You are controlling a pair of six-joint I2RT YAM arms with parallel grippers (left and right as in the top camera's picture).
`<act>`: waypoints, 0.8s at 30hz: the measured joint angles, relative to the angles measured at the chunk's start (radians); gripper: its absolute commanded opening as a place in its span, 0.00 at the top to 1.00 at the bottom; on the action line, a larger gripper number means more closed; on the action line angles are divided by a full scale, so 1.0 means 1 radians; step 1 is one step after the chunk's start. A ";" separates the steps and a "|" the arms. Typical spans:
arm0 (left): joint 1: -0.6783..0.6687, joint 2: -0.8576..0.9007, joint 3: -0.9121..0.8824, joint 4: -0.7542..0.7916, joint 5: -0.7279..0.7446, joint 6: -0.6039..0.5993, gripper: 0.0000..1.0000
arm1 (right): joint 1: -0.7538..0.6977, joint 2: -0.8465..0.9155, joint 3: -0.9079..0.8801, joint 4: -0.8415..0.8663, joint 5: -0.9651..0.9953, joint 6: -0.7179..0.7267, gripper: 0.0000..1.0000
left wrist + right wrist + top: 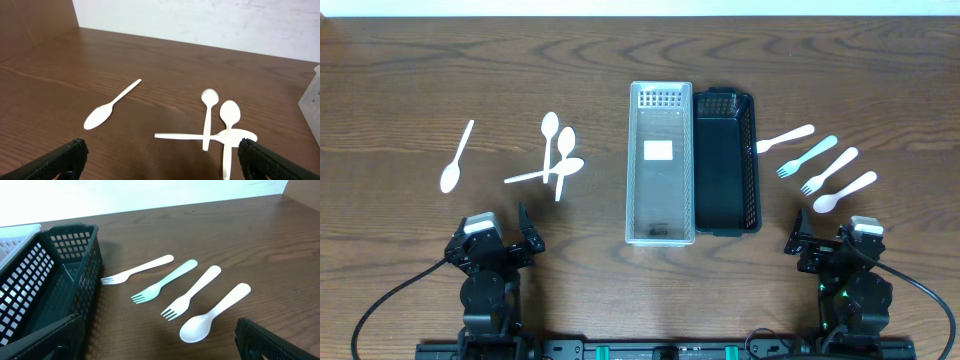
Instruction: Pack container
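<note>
Both pairs of jaws are spread wide and empty: the left gripper [161,160] had best pinch the lone plastic spoon [100,116], ahead-left of its jaws, across its handle before tackling the crossed spoons [230,113] ahead-right, while forks [165,282] and the black basket [86,262] lie ahead of the right gripper [157,342].

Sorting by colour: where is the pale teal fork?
Overhead view: the pale teal fork lies right of the black basket, between the white fork nearest that basket and a second white fork.

L wrist view: clear bin [312,100] cut off at right edge; R wrist: black basket [75,242] cropped bottom-left.
</note>
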 measured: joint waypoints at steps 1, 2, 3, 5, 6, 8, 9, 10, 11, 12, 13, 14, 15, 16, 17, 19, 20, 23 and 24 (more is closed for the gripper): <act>0.000 0.000 0.000 0.000 0.000 0.000 0.02 | 0.000 0.000 0.000 0.000 0.000 0.000 0.01; 0.000 0.000 0.000 0.000 0.000 0.000 0.02 | 0.000 0.000 0.000 0.000 0.000 0.000 0.01; 0.000 0.000 0.000 0.000 0.000 0.000 0.02 | 0.000 0.000 0.000 0.000 0.000 0.000 0.01; 0.000 0.000 0.000 0.000 0.000 0.000 0.02 | 0.000 0.000 0.000 0.000 0.000 0.000 0.01; 0.000 0.000 0.000 0.000 0.000 0.000 0.02 | 0.000 0.000 0.000 0.000 0.000 0.000 0.01; 0.000 0.000 0.000 0.003 0.000 0.000 0.02 | 0.000 0.000 0.000 0.000 0.000 0.000 0.01; 0.000 0.000 -0.002 0.007 0.000 0.000 0.02 | 0.000 0.000 0.000 0.000 0.000 0.000 0.01; 0.000 0.000 -0.002 0.008 0.000 0.000 0.02 | 0.000 0.000 0.000 0.000 0.000 0.000 0.01; 0.000 0.000 -0.002 0.009 0.000 0.000 0.02 | 0.000 0.000 0.000 0.000 0.000 0.000 0.01; 0.000 0.000 -0.002 0.009 0.000 0.000 0.02 | 0.000 0.000 0.000 0.000 0.000 0.000 0.01; 0.000 0.000 -0.002 0.009 0.003 0.000 0.02 | 0.000 0.000 0.000 0.000 0.000 0.000 0.01; 0.000 0.000 -0.002 0.009 0.004 0.000 0.02 | 0.000 0.000 0.000 0.000 0.000 0.000 0.01; 0.000 0.000 -0.002 0.010 0.004 0.000 0.02 | 0.000 0.000 0.000 0.000 0.000 0.000 0.01; 0.000 0.000 -0.002 0.010 0.004 0.000 0.02 | 0.000 0.000 0.000 0.000 0.000 0.000 0.01; 0.000 0.000 -0.003 0.010 0.005 -0.002 0.02 | 0.000 0.000 0.000 0.000 0.000 0.000 0.01; 0.000 0.000 -0.003 0.011 0.007 -0.029 0.02 | 0.000 0.000 0.000 0.000 0.000 0.000 0.01; 0.000 0.002 -0.003 0.011 0.007 -0.039 0.02 | 0.000 0.000 0.000 0.000 0.000 0.000 0.01; 0.000 0.040 0.010 0.006 0.008 -0.062 0.02 | 0.000 0.000 0.000 0.000 0.000 0.000 0.01; 0.000 0.068 0.026 0.005 0.008 -0.069 0.02 | 0.000 0.000 0.000 0.000 0.000 0.000 0.01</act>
